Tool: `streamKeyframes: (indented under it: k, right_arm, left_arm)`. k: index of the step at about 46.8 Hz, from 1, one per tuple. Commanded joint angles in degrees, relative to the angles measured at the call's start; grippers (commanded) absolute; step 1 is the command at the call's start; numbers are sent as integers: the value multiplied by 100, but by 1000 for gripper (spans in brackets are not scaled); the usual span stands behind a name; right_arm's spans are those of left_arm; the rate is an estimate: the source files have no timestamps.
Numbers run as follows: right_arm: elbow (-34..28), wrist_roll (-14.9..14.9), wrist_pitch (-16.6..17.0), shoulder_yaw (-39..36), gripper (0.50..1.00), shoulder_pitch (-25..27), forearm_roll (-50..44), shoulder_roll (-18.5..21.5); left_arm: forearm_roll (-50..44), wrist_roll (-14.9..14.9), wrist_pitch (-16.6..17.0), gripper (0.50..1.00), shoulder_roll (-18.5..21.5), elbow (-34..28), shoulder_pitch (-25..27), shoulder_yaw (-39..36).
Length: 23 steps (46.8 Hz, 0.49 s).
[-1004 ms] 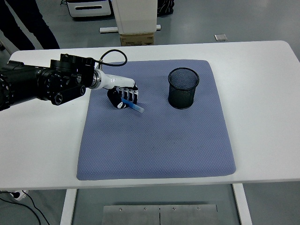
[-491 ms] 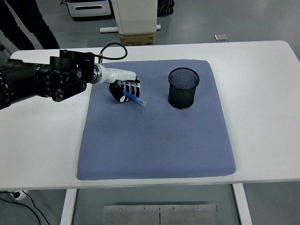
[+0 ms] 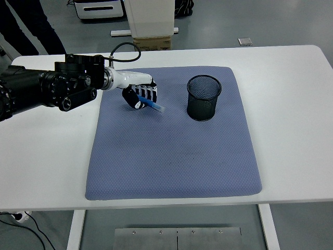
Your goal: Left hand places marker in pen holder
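Here the marker (image 3: 154, 106), blue, sits in our left hand (image 3: 140, 97), fingers curled round it, tip poking out to the right and down, above the mat (image 3: 171, 156). Holder (image 3: 203, 97) stands upright on the mat, well to the right of the hand. We judge the carry needs height first: clear the mesh rim, tip the marker near vertical over the mouth, then let go.

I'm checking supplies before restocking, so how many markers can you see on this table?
1. A blue marker is held in the left hand above the blue mat, left of the black mesh pen holder. Its inside looks empty.
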State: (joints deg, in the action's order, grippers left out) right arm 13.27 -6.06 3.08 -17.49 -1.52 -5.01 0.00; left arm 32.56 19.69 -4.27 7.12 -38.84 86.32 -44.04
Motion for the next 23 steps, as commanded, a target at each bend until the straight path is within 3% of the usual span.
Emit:
streamKeyframes:
  k: [1,23]
  right_arm:
    - [0,0,0,0,1000,3,0,0]
    - [0,0,0,0,1000,-6,0,0]
  left_arm:
    - [-101,0,110,560,0,0,-1,9]
    - [-171,9,207,560,-35,0,-10,18]
